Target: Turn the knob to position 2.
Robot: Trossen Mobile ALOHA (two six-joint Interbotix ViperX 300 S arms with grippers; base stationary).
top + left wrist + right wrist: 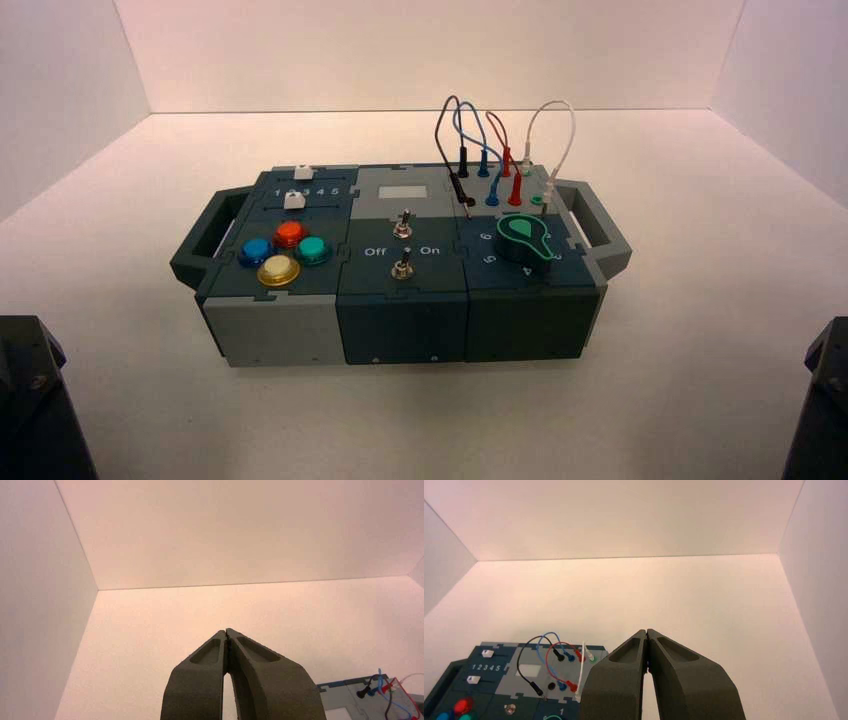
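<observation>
Knob (523,240), dark teal and round with a bright green teardrop-shaped top, sits on the near right part of the box (402,328), within a ring of white digits on a dark teal panel. Its setting cannot be told, as the right wrist view catches just a sliver of green edge and a white 1 close by. Left of it, two metal toggle switches (402,264) stand in the middle section, one nearer than the other. Four push buttons are grouped on the near left part: red (291,234) farthest, blue (257,251) to the left, green (313,250) to the right and yellow (278,269) nearest. Two white sliders (473,679) lie on the far left part, with the row 1 2 3 4 5 between them. Black, blue, red and white wires (572,135) arch over the far right part; the black wire's near plug (459,189) shows its bare metal tip outside any socket. The left gripper (226,631) is clenched on nothing, its arm parked at the near left, well apart from the box. The right gripper (647,631) is likewise clenched and empty, its arm parked at the near right.
</observation>
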